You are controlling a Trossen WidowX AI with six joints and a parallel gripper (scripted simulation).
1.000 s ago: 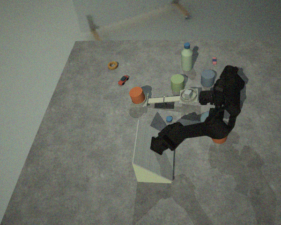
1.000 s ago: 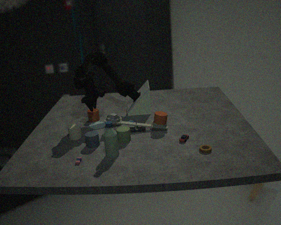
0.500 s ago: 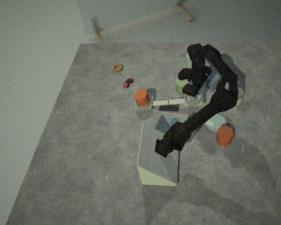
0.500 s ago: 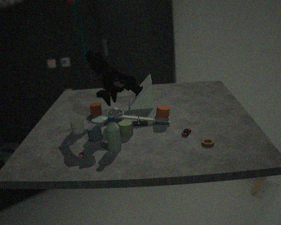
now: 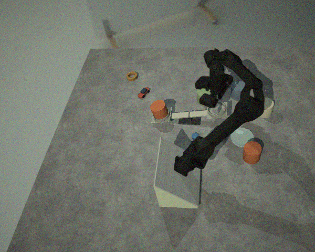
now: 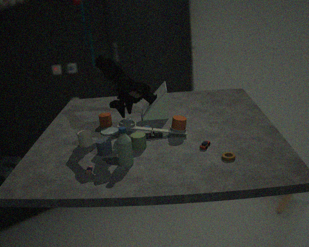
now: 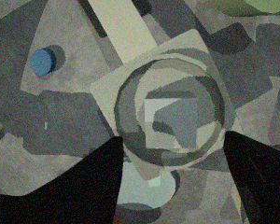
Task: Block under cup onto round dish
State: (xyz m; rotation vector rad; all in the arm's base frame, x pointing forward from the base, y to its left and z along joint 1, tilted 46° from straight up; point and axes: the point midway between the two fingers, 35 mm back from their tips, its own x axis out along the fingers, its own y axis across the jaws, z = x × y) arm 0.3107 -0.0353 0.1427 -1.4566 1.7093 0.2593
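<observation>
The gripper (image 5: pixel 208 101) hangs over the right end of the balance (image 5: pixel 188 114), pointing down. Its fingers are partly spread with nothing between them. They stand on either side of the round pan (image 7: pixel 129 90), wide enough, I judge, to pass down around the block (image 7: pixel 177 119).

The grey block lies uncovered in the middle of that pan. In the top view the gripper hides it, and only the pan's rim (image 5: pixel 220 110) shows.

One orange cup (image 5: pixel 251 152) stands on the table (image 5: pixel 97 163) to the right, just beside the dish (image 5: pixel 240 135) and not over it. That fits the rule that no cup may be above the dish. It also leaves the way from pan to dish open. The other cup (image 5: pixel 159 109) sits on the left pan, well apart from the gripper, and must not be moved.

The step in hand looks like the descent onto the block, so the task is about half done. The grasp, the carry to the dish, the release and the retreat remain.

The pan's raised rim leaves little room beside the block. Fingers that press on the rim could tip the beam and shake the left cup. A green cylinder (image 5: pixel 202 93) stands just far of the pan, close to the wrist, so a straight drop and lift seems safest.
</observation>
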